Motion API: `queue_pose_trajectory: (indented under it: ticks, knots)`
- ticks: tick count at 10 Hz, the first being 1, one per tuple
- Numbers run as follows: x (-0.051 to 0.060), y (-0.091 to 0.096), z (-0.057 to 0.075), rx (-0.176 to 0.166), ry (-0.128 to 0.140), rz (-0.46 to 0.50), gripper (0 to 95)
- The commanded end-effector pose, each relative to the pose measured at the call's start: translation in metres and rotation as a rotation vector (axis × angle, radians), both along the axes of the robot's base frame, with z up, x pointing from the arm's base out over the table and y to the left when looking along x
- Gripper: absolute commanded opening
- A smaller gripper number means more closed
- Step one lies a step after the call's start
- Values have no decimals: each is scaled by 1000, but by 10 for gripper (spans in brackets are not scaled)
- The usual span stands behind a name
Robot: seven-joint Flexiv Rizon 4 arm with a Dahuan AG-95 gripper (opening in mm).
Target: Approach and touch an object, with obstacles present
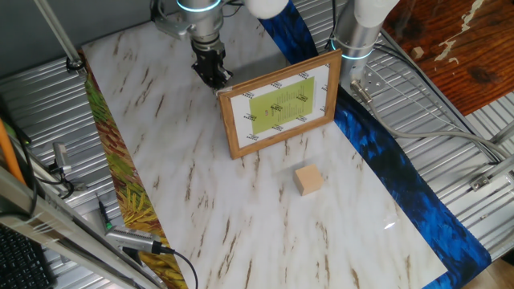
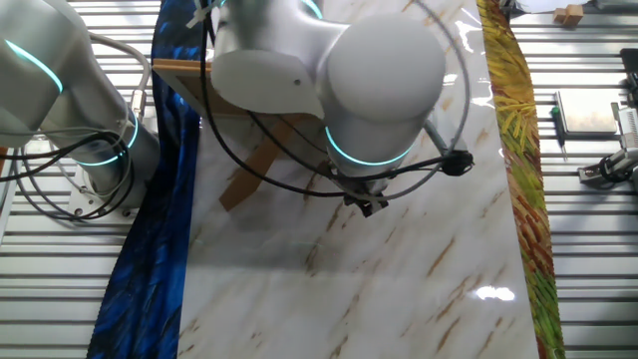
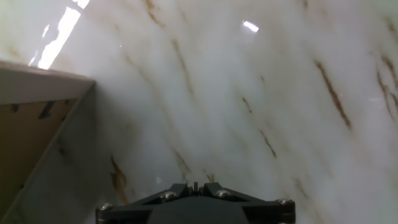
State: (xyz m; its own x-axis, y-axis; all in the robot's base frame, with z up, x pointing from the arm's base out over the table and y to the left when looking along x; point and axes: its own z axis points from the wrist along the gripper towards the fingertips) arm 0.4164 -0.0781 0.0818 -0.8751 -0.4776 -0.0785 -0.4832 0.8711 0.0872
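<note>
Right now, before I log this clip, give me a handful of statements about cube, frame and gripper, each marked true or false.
1. The picture frame stands upright on the marble table. True.
2. The wooden cube is pinched in the gripper. False: it sits alone on the table, in front of the frame.
3. The gripper is on the far side of the frame from the cube. True.
4. The cube shows in the hand view. False: that view shows only marble and the frame's back edge.
5. The cube leans against the frame. False: bare marble separates them.
</note>
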Motion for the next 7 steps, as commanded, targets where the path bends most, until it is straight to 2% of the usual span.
queue_pose_trajectory:
  ticks: [1,4,7]
  knots:
    - [-2,1,-2,-3,0,7,0]
    - [-5,2,-3,-8,-2,12,0]
    - [-5,2,-3,-14,14,-2,0]
